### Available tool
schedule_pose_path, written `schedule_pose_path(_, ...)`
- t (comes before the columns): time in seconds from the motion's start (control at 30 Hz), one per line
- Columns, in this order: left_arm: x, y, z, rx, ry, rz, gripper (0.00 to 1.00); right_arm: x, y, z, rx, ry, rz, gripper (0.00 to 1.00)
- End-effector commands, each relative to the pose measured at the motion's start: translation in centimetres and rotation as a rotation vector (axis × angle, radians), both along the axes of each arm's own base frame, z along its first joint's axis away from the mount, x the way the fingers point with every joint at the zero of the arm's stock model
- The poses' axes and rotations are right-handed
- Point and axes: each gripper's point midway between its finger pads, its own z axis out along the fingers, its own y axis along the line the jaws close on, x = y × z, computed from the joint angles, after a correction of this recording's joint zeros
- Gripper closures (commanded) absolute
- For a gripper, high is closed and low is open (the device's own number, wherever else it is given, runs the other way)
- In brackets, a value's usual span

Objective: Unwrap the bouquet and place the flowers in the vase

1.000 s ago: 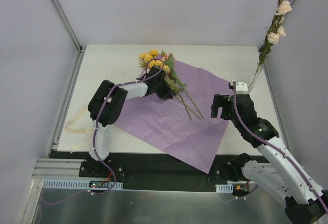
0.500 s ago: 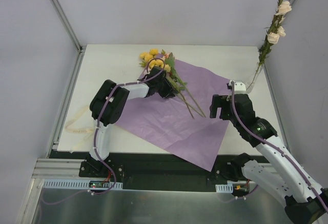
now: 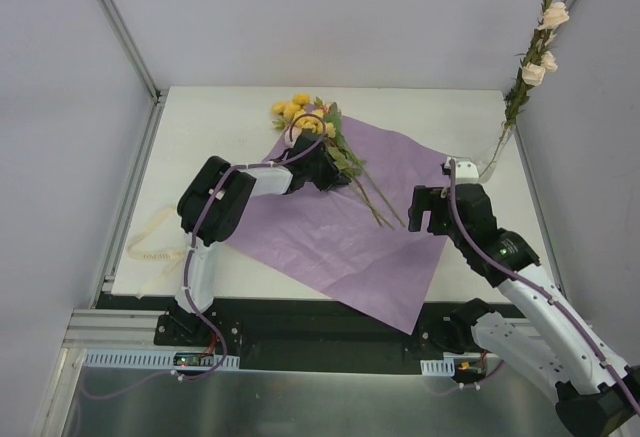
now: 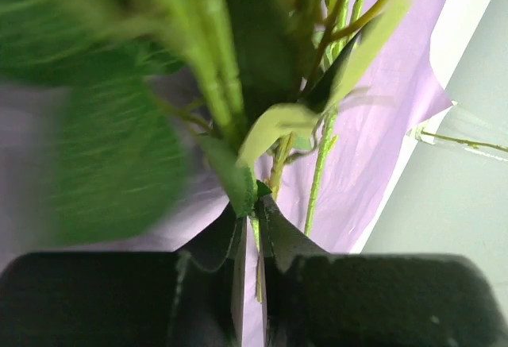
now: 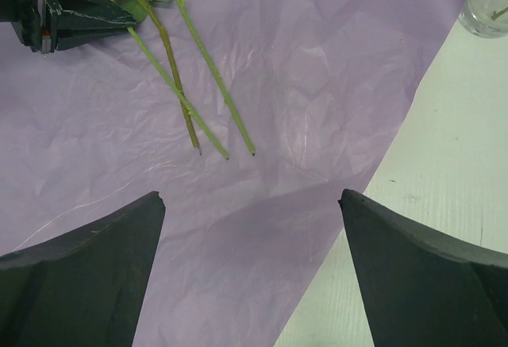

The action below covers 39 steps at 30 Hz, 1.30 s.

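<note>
The left gripper is clamped on the leafy green-stemmed flowers, whose cut ends point toward the wide-open right gripper. The clear glass vase stands near that gripper, farther right.

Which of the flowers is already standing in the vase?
The cream-bloomed stem, upright in the vase at the far right. The yellow flowers lie flat on the purple paper.

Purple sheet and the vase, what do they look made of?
Purple sheet: probably thin tissue paper with a matte finish; it has fine creases all over and lies flat. Vase: clear glass, possibly plastic; it has see-through walls and bright highlights at the rim.
</note>
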Motion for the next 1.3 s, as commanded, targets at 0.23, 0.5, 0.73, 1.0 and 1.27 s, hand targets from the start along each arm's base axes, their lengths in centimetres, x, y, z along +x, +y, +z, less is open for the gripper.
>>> schedule_pose_path(0.23,-0.8,-0.3,5.5,-0.093,-0.201,-0.049,1.00,0.1,0.9,0.3,0.046,-0.020,0.022,0.04)
schedule_pose_path(0.5,-2.9,1.6,11.1,-0.182,-0.321,-0.011,1.00,0.5,1.5,-0.2,0.053,0.018,0.026,0.04)
schedule_pose_path(0.73,-3.9,3.3,13.9,-0.206,-0.384,-0.006,1.00,0.8,2.7,-0.8,0.075,0.068,0.046,0.04)
schedule_pose_path(1.0,-5.0,4.0,18.1,-0.124,-0.526,-0.098,1.00,1.0,5.3,-0.2,0.155,0.101,0.130,0.04)
schedule_pose_path(1.27,-9.1,3.6,21.5,-0.010,-0.663,-0.463,1.00,-0.5,7.9,6.0,0.197,0.031,0.371,0.03)
